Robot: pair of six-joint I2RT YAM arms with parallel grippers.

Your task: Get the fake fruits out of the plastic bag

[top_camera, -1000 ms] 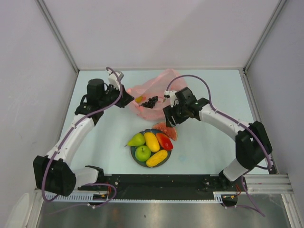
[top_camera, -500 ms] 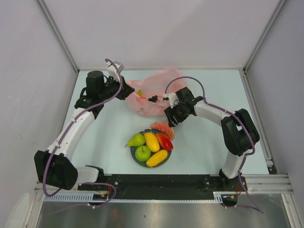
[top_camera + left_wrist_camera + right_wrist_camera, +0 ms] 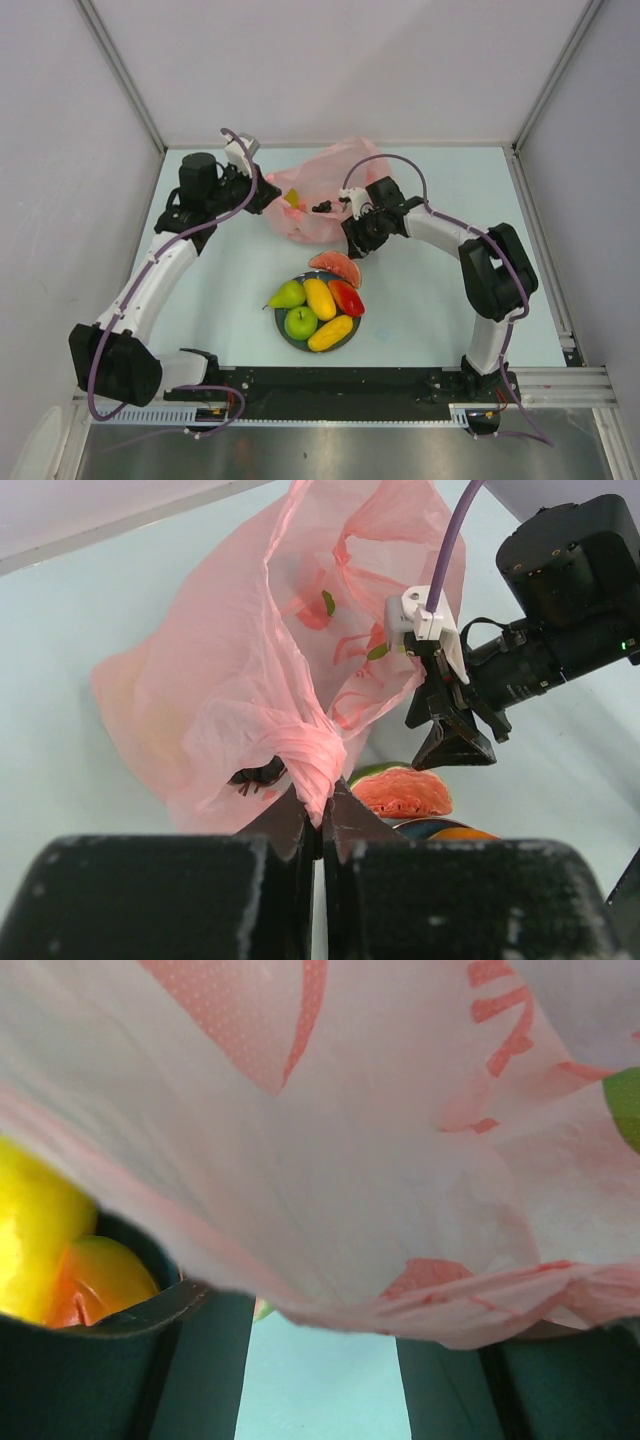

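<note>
The pink plastic bag [image 3: 325,190] sits at mid-back, and my left gripper [image 3: 268,195] is shut on a bunched fold [image 3: 318,772] of its left edge. Dark grapes [image 3: 322,208] and a yellow fruit [image 3: 292,197] show inside it; the grapes [image 3: 258,775] also show through the film. My right gripper [image 3: 353,238] is at the bag's lower right edge, jaws apart [image 3: 322,1360], with the bag [image 3: 360,1150] hanging over its fingertips. A pear [image 3: 287,294], apple [image 3: 300,322], two mango pieces [image 3: 320,298] and a red piece [image 3: 346,297] lie on the plate, and a watermelon slice [image 3: 336,266] lies just behind it.
The dark round plate [image 3: 281,327] lies in front of the bag, between the two arms. Its rim [image 3: 130,1315] shows close to my right gripper's left finger. Grey walls enclose the table on three sides.
My right gripper has moved down against the bag's lower edge and its jaws have narrowed a little. My left gripper has pulled the bag's edge slightly up. The watermelon slice has shifted slightly left.
</note>
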